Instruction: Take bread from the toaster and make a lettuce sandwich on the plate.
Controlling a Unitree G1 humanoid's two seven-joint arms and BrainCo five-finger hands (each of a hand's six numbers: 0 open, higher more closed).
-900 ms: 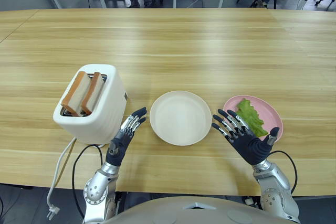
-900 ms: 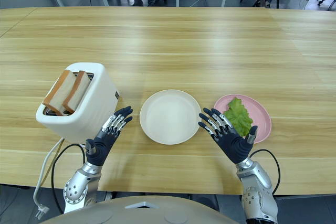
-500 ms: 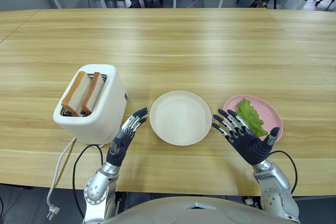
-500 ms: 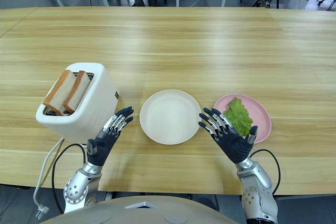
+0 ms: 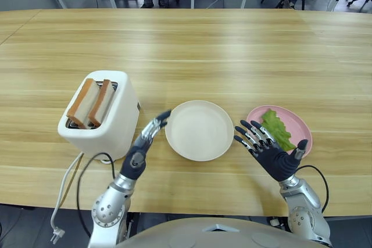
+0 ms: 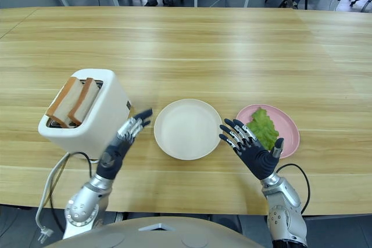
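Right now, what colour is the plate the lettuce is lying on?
Pink. The plate under the lettuce shows best in the left eye view.

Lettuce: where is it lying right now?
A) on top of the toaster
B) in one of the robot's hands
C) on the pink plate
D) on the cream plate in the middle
C: the green lettuce lies on the pink plate, just past the open right hand, which holds nothing.

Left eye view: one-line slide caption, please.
Left hand and right hand open either side of the cream plate; bread in toaster, lettuce on pink plate.
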